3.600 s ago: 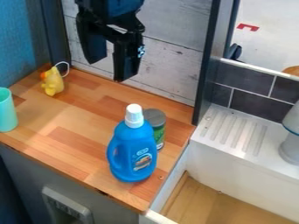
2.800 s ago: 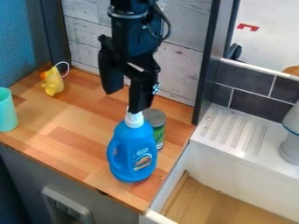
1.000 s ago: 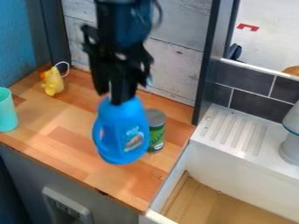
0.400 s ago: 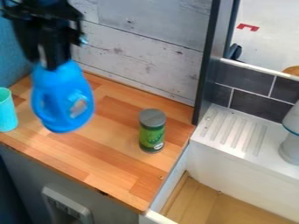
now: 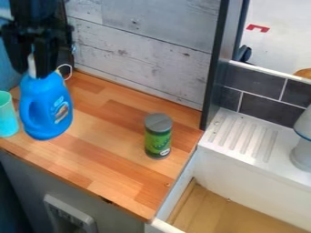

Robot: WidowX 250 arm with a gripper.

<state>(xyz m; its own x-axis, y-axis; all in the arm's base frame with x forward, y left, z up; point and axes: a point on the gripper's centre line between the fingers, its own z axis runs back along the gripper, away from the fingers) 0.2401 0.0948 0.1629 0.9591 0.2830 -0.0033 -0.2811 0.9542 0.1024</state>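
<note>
Since the earlier frames, the black gripper (image 5: 32,68) and the blue bottle (image 5: 47,108) have moved from beside the green can (image 5: 158,136) to the left of the view; the can has stayed put. The gripper is closed about the bottle's white cap (image 5: 32,66), holding the bottle roughly upright over the left part of the wooden counter (image 5: 109,132). The bottle is just beside the mint cup (image 5: 7,116); whether they touch cannot be told, but its base is still above the wood. The step in hand looks like the end of a carry. The next move seems to call for settling the base flat, clear of the cup, before the grip loosens; a sideways nudge could tip the cup.
</note>
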